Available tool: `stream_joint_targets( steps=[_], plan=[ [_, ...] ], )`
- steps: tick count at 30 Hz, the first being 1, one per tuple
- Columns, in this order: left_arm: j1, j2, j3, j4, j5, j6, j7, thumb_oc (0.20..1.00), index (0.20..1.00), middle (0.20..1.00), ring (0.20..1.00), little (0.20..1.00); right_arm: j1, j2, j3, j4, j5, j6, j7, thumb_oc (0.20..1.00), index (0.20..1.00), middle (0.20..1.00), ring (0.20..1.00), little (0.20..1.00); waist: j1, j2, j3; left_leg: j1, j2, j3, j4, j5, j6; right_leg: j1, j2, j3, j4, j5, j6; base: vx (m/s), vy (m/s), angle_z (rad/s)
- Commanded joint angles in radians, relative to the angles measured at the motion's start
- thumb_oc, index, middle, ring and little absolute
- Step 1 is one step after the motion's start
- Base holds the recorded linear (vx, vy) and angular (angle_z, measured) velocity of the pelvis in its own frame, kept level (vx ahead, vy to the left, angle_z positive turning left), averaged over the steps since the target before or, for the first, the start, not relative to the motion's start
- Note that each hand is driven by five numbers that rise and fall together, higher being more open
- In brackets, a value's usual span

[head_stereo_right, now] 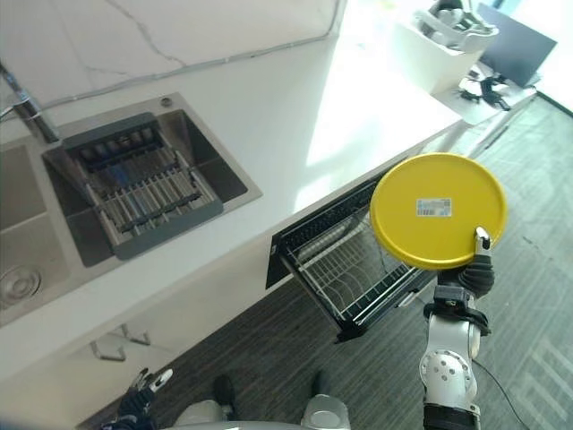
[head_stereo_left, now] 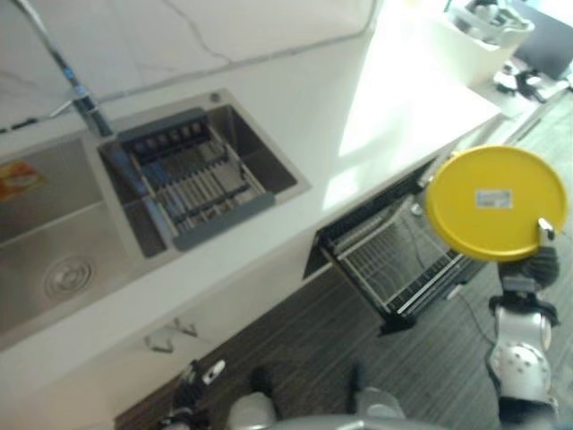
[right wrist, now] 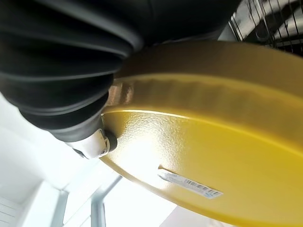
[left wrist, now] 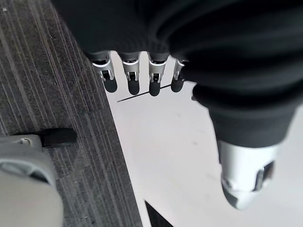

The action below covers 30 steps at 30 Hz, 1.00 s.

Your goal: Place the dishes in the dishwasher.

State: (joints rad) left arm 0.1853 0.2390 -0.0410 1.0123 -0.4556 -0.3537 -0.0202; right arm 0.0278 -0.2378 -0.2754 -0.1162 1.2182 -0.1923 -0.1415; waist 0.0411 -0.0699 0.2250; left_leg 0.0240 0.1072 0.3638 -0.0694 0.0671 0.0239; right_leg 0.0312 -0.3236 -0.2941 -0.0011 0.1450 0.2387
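Observation:
A round yellow plate [head_stereo_right: 437, 209] with a white label on its underside is held up on edge by my right hand [head_stereo_right: 474, 270], whose thumb [head_stereo_left: 544, 230] presses over its lower right rim. The plate [head_stereo_left: 495, 202] hangs above the right end of the pulled-out dishwasher rack [head_stereo_right: 354, 262], a wire basket under the white counter. Close up, the plate's underside [right wrist: 213, 142] lies against my thumb. My left hand [left wrist: 137, 78] hangs low beside the cabinet front with its fingers straight and holding nothing; it also shows at the bottom left [head_stereo_right: 143, 390].
A steel sink [head_stereo_left: 269, 152] in the white counter [head_stereo_right: 295, 116] holds a grey drying rack [head_stereo_left: 192, 179]. A second basin [head_stereo_left: 54, 242] lies to its left. White containers [head_stereo_right: 448, 36] stand at the counter's far right end. Dark striped floor [head_stereo_right: 269, 358] lies in front.

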Motion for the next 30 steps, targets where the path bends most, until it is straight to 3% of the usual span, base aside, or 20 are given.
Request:
stream_joint_targets(
  steps=[1,2,6,9,11,12,14,15,17,19,21,22,24,27,30],
  plan=[
    [0.021,0.032,0.019,-0.033,-0.004,-0.029,0.01,1.0,1.0,1.0,1.0,1.0,-0.097,-0.008,-0.023,-0.131,-0.065,-0.096,0.003,0.2,0.2,0.2,0.2,0.2,0.018,-0.013,-0.037,0.079,-0.057,-0.153,-0.015,-0.17,-0.029,-0.035,-0.048,-0.04,-0.007,0.084,0.012,0.01,-0.383,-0.33],
    [0.026,0.035,0.023,-0.038,-0.002,-0.028,0.014,1.0,1.0,1.0,1.0,1.0,-0.095,-0.004,-0.019,-0.14,-0.074,-0.099,0.004,0.2,0.2,0.2,0.2,0.2,0.019,-0.012,-0.035,0.084,-0.051,-0.153,-0.016,-0.172,-0.031,-0.043,-0.056,-0.042,0.001,0.092,0.016,-0.01,-0.474,-0.25],
    [0.03,0.048,0.044,-0.037,0.021,-0.019,0.039,1.0,1.0,1.0,1.0,1.0,-0.087,-0.01,-0.003,-0.162,-0.154,-0.176,-0.011,0.2,0.2,0.2,0.2,0.2,0.025,-0.009,-0.048,0.081,-0.006,-0.156,-0.011,-0.164,-0.055,-0.004,-0.002,-0.053,-0.025,0.004,0.002,-0.03,-0.413,0.04],
    [0.032,0.04,0.053,-0.022,0.028,-0.011,0.033,1.0,1.0,1.0,1.0,1.0,-0.09,-0.023,0.022,-0.182,-0.148,-0.195,0.007,0.2,0.2,0.2,0.2,0.2,0.022,0.006,-0.065,0.084,0.027,-0.14,-0.015,-0.142,-0.082,0.022,0.041,-0.062,-0.044,-0.052,-0.009,-0.02,-0.295,-0.11],
    [0.035,0.032,0.052,-0.017,0.022,-0.007,0.031,1.0,1.0,1.0,1.0,1.0,-0.092,-0.028,0.037,-0.192,-0.133,-0.176,0.02,0.2,0.2,0.2,0.2,0.2,0.017,0.016,-0.071,0.085,0.05,-0.13,-0.017,-0.127,-0.098,0.028,0.064,-0.062,-0.047,-0.08,-0.02,-0.02,-0.279,-0.2],
    [0.04,0.012,0.057,-0.015,0.005,-0.004,0.025,1.0,1.0,1.0,1.0,1.0,-0.089,-0.036,0.061,-0.197,-0.138,-0.145,0.034,0.2,0.2,0.2,0.2,0.2,0.012,0.027,-0.076,0.084,0.08,-0.116,-0.017,-0.104,-0.122,0.034,0.091,-0.065,-0.049,-0.107,-0.047,-0.03,-0.339,-0.09],
    [0.046,-0.004,0.062,-0.016,-0.021,-0.008,0.023,1.0,1.0,1.0,1.0,1.0,-0.086,-0.043,0.082,-0.2,-0.159,-0.112,0.05,0.2,0.2,0.2,0.2,0.2,0.009,0.035,-0.078,0.081,0.1,-0.113,-0.014,-0.09,-0.136,0.038,0.112,-0.068,-0.05,-0.122,-0.067,-0.04,-0.337,-0.08],
    [0.053,-0.03,0.068,-0.011,-0.032,-0.03,0.017,1.0,1.0,1.0,1.0,1.0,-0.082,-0.051,0.1,-0.192,-0.16,-0.074,0.084,0.2,0.2,0.2,0.2,0.2,0.01,0.041,-0.077,0.072,0.113,-0.119,0.005,-0.073,-0.151,0.043,0.139,-0.068,-0.053,-0.133,-0.094,-0.03,-0.292,-0.01],
    [0.057,-0.041,0.067,-0.012,-0.038,-0.044,0.015,1.0,1.0,1.0,1.0,1.0,-0.082,-0.057,0.106,-0.183,-0.16,-0.065,0.101,0.2,0.2,0.2,0.2,0.2,0.015,0.042,-0.071,0.051,0.109,-0.138,0.048,-0.076,-0.155,0.046,0.148,-0.068,-0.055,-0.135,-0.108,-0.04,-0.23,0.17],
    [0.064,-0.057,0.066,-0.02,-0.042,-0.052,0.007,1.0,1.0,1.0,1.0,1.0,-0.076,-0.054,0.119,-0.178,-0.16,-0.049,0.129,0.2,0.2,0.2,0.2,0.2,0.027,0.046,-0.055,-0.01,0.061,-0.158,0.134,-0.099,-0.148,0.051,0.149,-0.081,-0.053,-0.139,-0.126,-0.05,-0.142,0.09],
    [0.069,-0.054,0.063,-0.029,-0.031,-0.052,0.002,1.0,1.0,1.0,1.0,1.0,-0.075,-0.05,0.142,-0.184,-0.19,-0.058,0.126,0.2,0.2,0.2,0.2,0.2,0.037,0.063,-0.054,-0.023,0.025,-0.163,0.086,-0.075,-0.14,0.051,0.158,-0.083,-0.052,-0.146,-0.123,0.02,0.008,0.37],
    [0.067,-0.05,0.062,-0.028,-0.016,-0.053,0.005,1.0,1.0,1.0,1.0,1.0,-0.07,-0.041,0.167,-0.188,-0.226,-0.068,0.13,0.2,0.2,0.2,0.2,0.2,0.05,0.081,-0.054,-0.048,0.016,-0.147,0.023,-0.02,-0.147,0.066,0.168,-0.091,-0.056,-0.156,-0.119,0.06,0.035,0.31],
    [0.051,-0.043,0.056,-0.015,-0.009,-0.052,0.001,1.0,1.0,1.0,1.0,1.0,-0.07,-0.039,0.181,-0.188,-0.233,-0.071,0.127,0.2,0.2,0.2,0.2,0.2,0.059,0.085,-0.05,-0.092,0.014,-0.111,0.007,0.012,-0.151,0.091,0.176,-0.113,-0.065,-0.169,-0.12,0.06,0.073,0.43],
    [0.041,-0.041,0.04,0.021,0.041,-0.059,0.046,1.0,1.0,1.0,1.0,1.0,-0.071,-0.038,0.209,-0.159,-0.26,-0.065,0.131,0.2,0.2,0.2,0.2,0.2,0.067,0.077,-0.061,-0.077,-0.028,-0.15,0.002,-0.014,-0.118,0.121,0.182,-0.098,-0.071,-0.194,-0.119,0.13,0.238,0.47],
    [0.02,-0.03,0.049,0.04,0.023,-0.052,0.098,1.0,1.0,1.0,1.0,1.0,-0.06,-0.028,0.213,-0.156,-0.273,-0.076,0.137,0.2,0.2,0.2,0.2,0.2,0.064,0.058,-0.08,-0.043,-0.034,-0.147,-0.01,-0.035,-0.094,0.123,0.162,-0.1,-0.043,-0.194,-0.098,0.16,0.271,-0.48]
  ],
)
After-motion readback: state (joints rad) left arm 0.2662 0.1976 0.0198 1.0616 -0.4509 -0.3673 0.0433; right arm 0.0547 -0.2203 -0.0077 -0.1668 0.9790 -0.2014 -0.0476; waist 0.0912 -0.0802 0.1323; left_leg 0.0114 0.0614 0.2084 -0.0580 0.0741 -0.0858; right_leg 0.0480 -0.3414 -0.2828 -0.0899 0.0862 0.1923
